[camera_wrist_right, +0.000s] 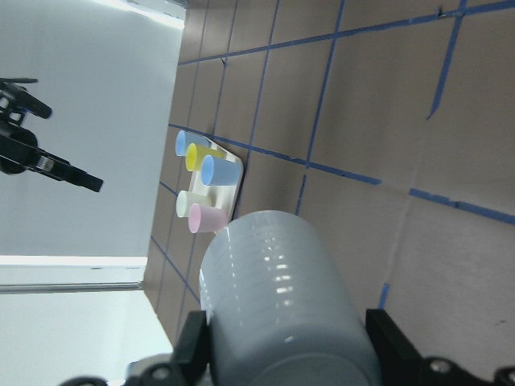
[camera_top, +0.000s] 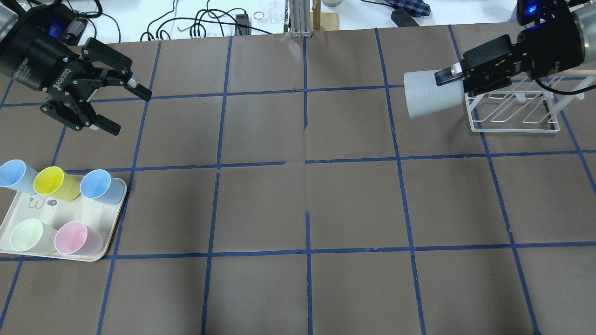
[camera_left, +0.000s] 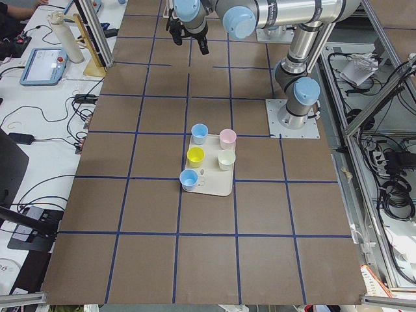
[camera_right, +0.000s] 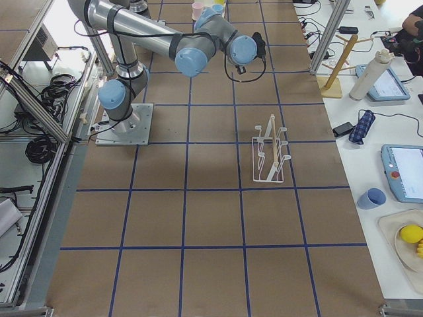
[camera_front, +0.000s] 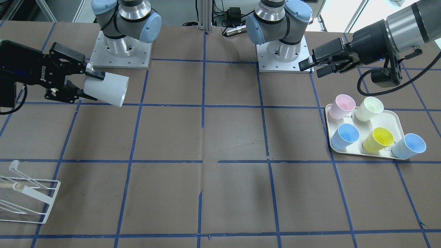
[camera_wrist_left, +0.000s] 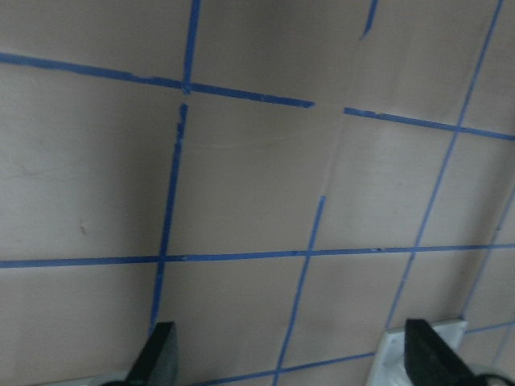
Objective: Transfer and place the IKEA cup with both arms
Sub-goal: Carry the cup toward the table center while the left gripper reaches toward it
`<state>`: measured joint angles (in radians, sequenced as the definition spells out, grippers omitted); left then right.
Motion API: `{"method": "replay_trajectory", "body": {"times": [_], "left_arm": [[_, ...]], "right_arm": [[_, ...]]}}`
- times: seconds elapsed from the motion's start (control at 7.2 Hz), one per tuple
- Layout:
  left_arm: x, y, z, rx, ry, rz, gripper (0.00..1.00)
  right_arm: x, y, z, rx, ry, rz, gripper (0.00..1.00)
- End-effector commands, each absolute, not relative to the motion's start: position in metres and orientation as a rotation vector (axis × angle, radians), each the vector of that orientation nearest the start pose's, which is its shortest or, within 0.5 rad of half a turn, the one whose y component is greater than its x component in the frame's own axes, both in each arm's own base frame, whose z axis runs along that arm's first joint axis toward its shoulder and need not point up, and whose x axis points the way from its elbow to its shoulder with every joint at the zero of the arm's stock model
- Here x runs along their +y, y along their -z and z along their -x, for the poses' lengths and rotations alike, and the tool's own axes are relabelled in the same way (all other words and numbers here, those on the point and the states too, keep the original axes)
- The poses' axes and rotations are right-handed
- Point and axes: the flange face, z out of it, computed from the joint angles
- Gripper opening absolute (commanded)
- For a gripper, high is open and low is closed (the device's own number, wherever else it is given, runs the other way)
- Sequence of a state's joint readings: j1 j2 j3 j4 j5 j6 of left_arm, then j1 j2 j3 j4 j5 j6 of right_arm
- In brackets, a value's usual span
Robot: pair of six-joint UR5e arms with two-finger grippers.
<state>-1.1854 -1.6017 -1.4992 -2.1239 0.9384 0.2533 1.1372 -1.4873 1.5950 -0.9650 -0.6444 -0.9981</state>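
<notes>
The grey IKEA cup [camera_top: 426,100] is held on its side in the air by my right gripper [camera_top: 450,93], which is shut on its base end, the mouth pointing toward the table's middle. It also shows in the front view [camera_front: 106,90] with the right gripper [camera_front: 93,86], and in the right wrist view [camera_wrist_right: 278,297] between the two fingers [camera_wrist_right: 193,347]. My left gripper [camera_top: 129,110] is open and empty, held above the table beyond the tray, far from the cup. It shows in the front view [camera_front: 311,69] and the left wrist view [camera_wrist_left: 291,358] over bare table.
A cream tray [camera_top: 111,232] at the near left holds pastel cups: two light-blue, a yellow, a pink and a pale green one; one blue cup [camera_top: 11,173] sits at its far edge. A white wire rack [camera_top: 512,114] stands under the right arm. Blue tape grids the brown table.
</notes>
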Motion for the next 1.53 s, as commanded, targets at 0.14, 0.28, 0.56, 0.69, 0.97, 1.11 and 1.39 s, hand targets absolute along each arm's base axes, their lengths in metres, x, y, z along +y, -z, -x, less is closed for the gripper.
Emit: {"method": "replay_trajectory", "body": {"times": [0.14,0.28,0.56,0.69,0.97,1.11,1.39], "left_arm": [[-0.489,-0.416,0.051,-1.940,0.421,-0.485,1.00],[-0.485,-0.406,0.076,-1.898,0.427,-0.451,1.00],[-0.485,-0.400,0.128,-1.790,0.427,-0.424,1.00],[-0.481,-0.402,0.150,-1.772,0.427,-0.385,1.00],[-0.472,-0.403,0.171,-1.758,0.430,-0.348,1.00],[-0.462,-0.408,0.175,-1.756,0.418,-0.337,1.00],[-0.454,-0.397,0.177,-1.731,0.395,-0.323,1.00]], "right_arm": [[-0.485,-0.434,-0.045,1.841,-0.100,0.013,0.46],[-0.481,-0.437,-0.062,1.795,-0.126,-0.028,0.46],[-0.477,-0.442,-0.109,1.703,-0.157,-0.098,0.46],[-0.474,-0.445,-0.130,1.687,-0.157,-0.089,0.46],[-0.476,-0.445,-0.150,1.659,-0.142,-0.099,0.46],[-0.475,-0.446,-0.163,1.648,-0.142,-0.096,0.46],[-0.474,-0.445,-0.169,1.645,-0.143,-0.089,0.47]]}}
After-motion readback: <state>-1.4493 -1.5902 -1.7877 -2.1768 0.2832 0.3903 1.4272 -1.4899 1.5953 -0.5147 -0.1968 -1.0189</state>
